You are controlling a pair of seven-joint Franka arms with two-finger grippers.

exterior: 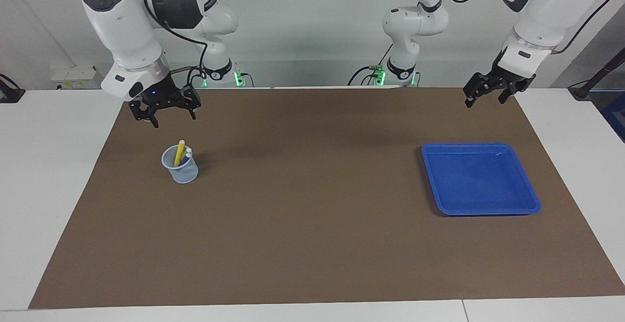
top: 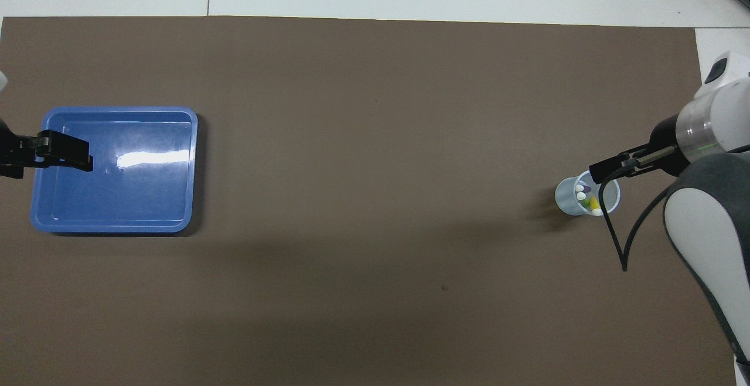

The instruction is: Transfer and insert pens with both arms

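Observation:
Three pens stand together in a translucent cup on the brown mat toward the right arm's end of the table. The yellow pen sticks up highest, with the green pen and the purple pen beside it. My right gripper hangs open and holding nothing, in the air just off the cup's rim. My left gripper is also open with nothing in it, raised at the left arm's end by the tray.
A blue tray lies on the mat toward the left arm's end. The brown mat covers most of the white table. The green-lit bases of my own two white arms stand at the robots' edge.

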